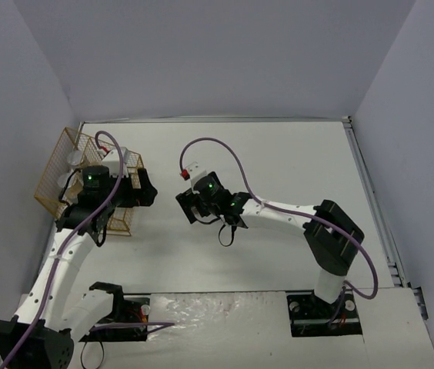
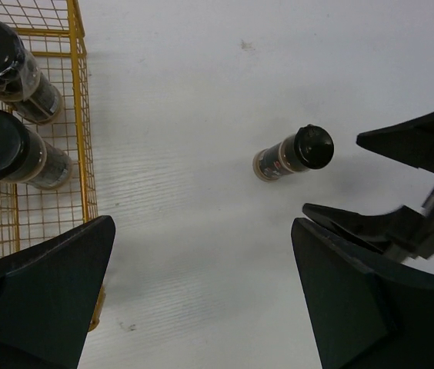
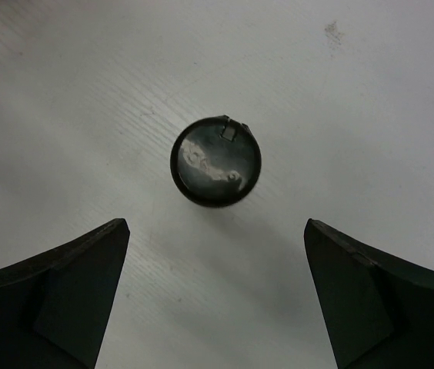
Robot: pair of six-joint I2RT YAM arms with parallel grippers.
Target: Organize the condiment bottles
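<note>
We're straight above a short dark jar with a black round lid [image 3: 215, 161]. It stands upright on the white bench [image 3: 371, 92], long axis vertical, lid up. The right jaws are released, wide on either side and touching nothing.

From the left wrist, the jar sits right of the gold wire rack [image 2: 78, 115], clear of it, and its label is too small to read. The left jaws gape too, holding nothing.

Inside the rack are two more black-lidded jars, one [image 2: 9, 150] and another [image 2: 1, 50] cut off by the frame edge.

Overhead, the right arm [image 1: 278, 211] hides the lone jar, and the left arm [image 1: 63, 261] covers much of the rack.
</note>
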